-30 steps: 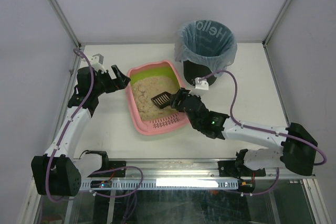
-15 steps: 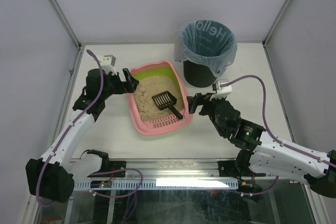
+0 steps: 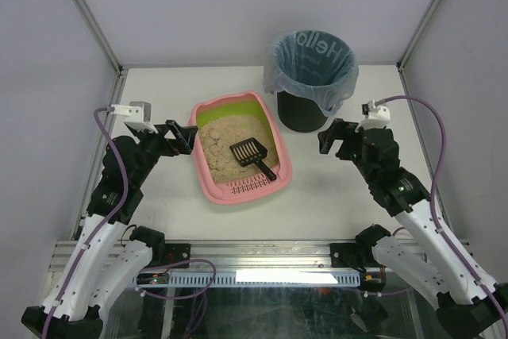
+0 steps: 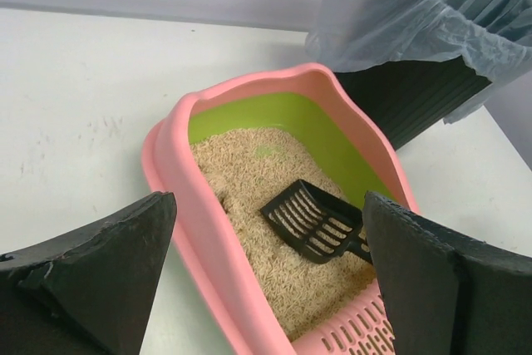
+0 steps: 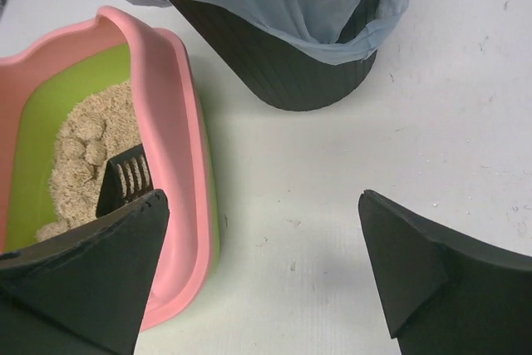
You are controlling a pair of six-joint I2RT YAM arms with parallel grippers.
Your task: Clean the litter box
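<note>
The pink litter box (image 3: 208,188) with a lime-green inner wall and beige litter sits mid-table. A small black slotted scoop (image 3: 250,154) lies on the litter, its handle toward the slotted ledge. My left gripper (image 3: 182,136) is open and empty, just left of the box's left rim. My right gripper (image 3: 332,138) is open and empty, over bare table right of the box, near the bin. The left wrist view shows the box (image 4: 179,197) and scoop (image 4: 312,220) between my open fingers (image 4: 125,247). The right wrist view shows the box's rim (image 5: 170,122) and the scoop's tip (image 5: 125,179).
A round black bin (image 3: 302,113) lined with a blue bag stands behind and right of the box; it also shows in the left wrist view (image 4: 416,89) and the right wrist view (image 5: 283,64). Metal frame posts stand at the table's back corners.
My right gripper let go of the scoop, which now lies on the litter, and drew back to the right. My left gripper pulled back a little from the box's left rim.
</note>
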